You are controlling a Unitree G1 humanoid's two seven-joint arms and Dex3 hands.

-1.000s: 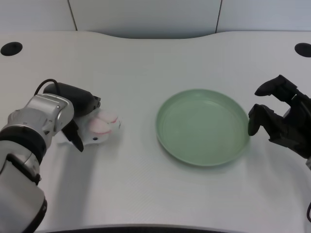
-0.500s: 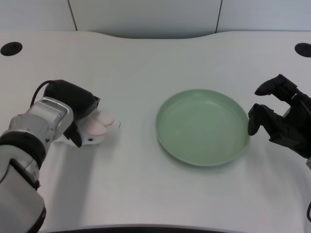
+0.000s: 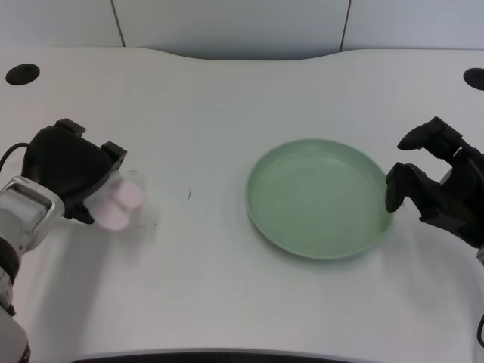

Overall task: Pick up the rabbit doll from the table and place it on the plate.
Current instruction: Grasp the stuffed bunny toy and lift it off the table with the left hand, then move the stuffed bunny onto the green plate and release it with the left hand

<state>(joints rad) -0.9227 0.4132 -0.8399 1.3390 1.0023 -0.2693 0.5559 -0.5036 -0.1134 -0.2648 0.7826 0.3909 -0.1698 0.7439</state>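
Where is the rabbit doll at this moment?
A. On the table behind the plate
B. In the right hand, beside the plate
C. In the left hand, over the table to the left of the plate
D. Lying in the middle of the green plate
C: the blurred pink-and-white rabbit doll sits against the fingers of the left hand, well left of the plate, which holds nothing.

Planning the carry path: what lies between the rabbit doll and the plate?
Head view: only bare white table with a tiny dark speck lies between the rabbit doll and the plate.
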